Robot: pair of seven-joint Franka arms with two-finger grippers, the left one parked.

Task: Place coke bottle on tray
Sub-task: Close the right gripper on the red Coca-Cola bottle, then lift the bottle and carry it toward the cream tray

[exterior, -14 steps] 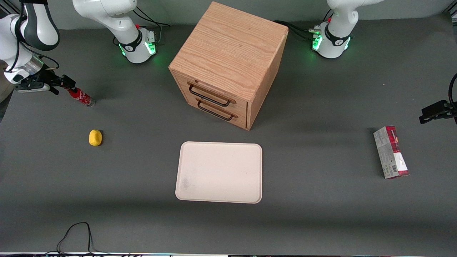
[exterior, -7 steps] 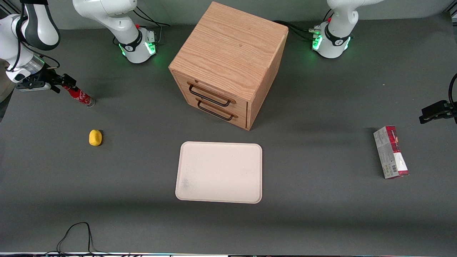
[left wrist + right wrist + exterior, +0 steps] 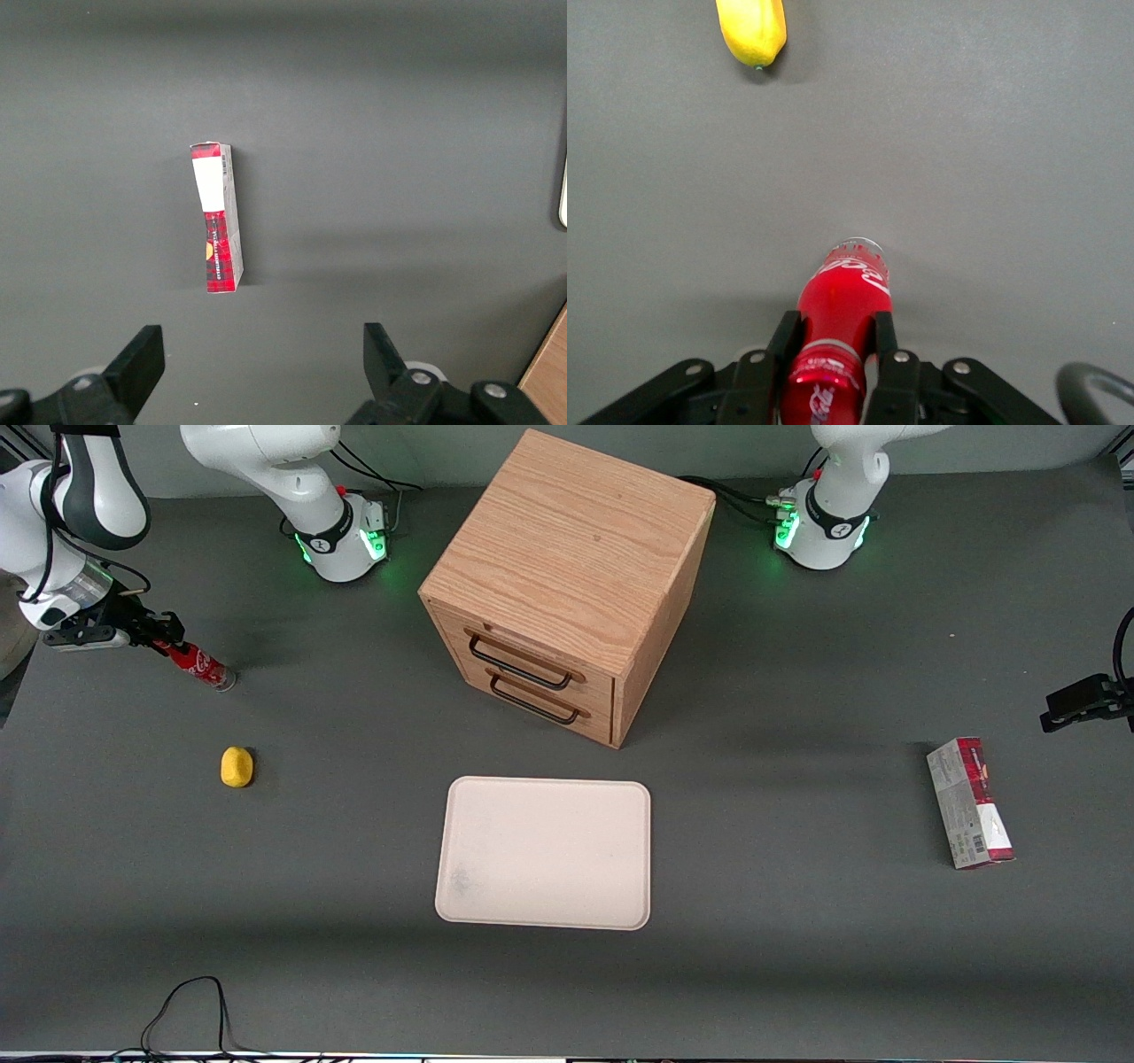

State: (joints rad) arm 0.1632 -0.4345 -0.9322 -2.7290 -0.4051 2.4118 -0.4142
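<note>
The coke bottle [image 3: 202,666] is small and red with a white script logo. It stands on the grey table toward the working arm's end, its clear base on the surface. My right gripper [image 3: 158,640] is at the bottle's upper part and hides the cap in the front view. In the right wrist view the gripper [image 3: 835,324] has its two black fingers pressed against both sides of the bottle [image 3: 846,297] just below the red cap. The cream tray [image 3: 542,853] lies flat and bare in the middle of the table, in front of the cabinet, nearer the front camera.
A wooden two-drawer cabinet [image 3: 567,584] stands at the table's middle. A yellow lemon-like object [image 3: 236,767] lies nearer the front camera than the bottle and shows in the right wrist view [image 3: 751,31]. A red-and-grey carton [image 3: 970,803] lies toward the parked arm's end. A black cable [image 3: 190,1005] loops at the front edge.
My right gripper has slid along toward the bottle and now covers its cap and neck. The bottle's base has stayed in place.
</note>
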